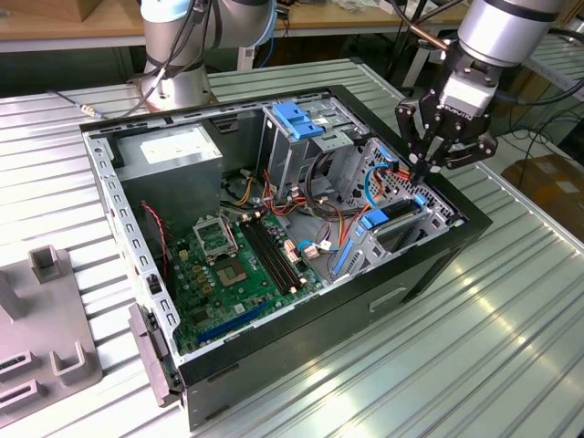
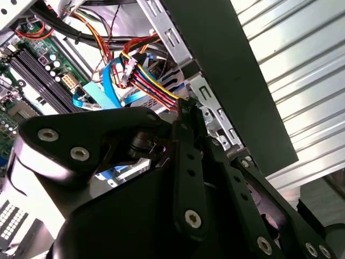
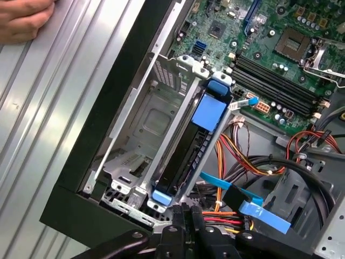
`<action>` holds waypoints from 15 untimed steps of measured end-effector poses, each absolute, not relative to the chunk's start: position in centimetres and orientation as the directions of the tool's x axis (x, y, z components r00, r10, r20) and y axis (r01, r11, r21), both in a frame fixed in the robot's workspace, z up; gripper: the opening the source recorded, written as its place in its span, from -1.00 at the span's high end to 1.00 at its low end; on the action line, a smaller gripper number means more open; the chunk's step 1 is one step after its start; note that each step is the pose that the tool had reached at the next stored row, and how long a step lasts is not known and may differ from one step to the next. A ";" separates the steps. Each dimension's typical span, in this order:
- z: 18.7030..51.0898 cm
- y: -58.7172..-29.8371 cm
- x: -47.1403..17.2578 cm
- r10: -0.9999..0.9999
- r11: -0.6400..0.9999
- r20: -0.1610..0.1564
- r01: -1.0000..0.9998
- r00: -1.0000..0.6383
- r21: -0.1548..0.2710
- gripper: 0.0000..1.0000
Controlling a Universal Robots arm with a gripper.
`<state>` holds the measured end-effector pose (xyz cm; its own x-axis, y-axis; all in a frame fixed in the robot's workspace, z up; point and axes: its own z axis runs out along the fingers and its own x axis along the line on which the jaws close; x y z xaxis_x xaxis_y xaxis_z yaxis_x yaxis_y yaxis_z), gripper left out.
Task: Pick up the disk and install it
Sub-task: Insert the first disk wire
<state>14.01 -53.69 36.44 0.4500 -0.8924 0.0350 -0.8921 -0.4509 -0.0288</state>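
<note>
Grey-and-silver jointed robot arm (image 1: 506,27) entering from the far side at the exterior view's right, wrist angled steeply downward. Black two-fingered gripper (image 1: 422,171) hanging from it, linkage bars spread wide at the knuckles, fingers drawn together to a narrow point at the tips, nothing seen between them. Same black fingers (image 3: 186,216) pressed side by side in the first wrist view, and one slim black finger (image 2: 186,116) reaching forward in the second wrist view. Bare human hand (image 3: 24,19) lying flat, fingers curled, in the first wrist view.
</note>
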 end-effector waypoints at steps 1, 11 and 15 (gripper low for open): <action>36.4 -53.7 13.9 -0.894 -0.447 0.035 -0.894 0.446 -0.029 0.67; 36.0 -53.7 13.8 -0.954 -0.298 0.035 -0.954 0.297 -0.029 0.67; 36.0 -53.7 13.2 -0.956 -0.291 0.035 -0.956 0.290 -0.029 0.67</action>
<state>13.16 -53.69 35.95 0.2897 -0.9565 0.0350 -0.9564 -0.2907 -0.0288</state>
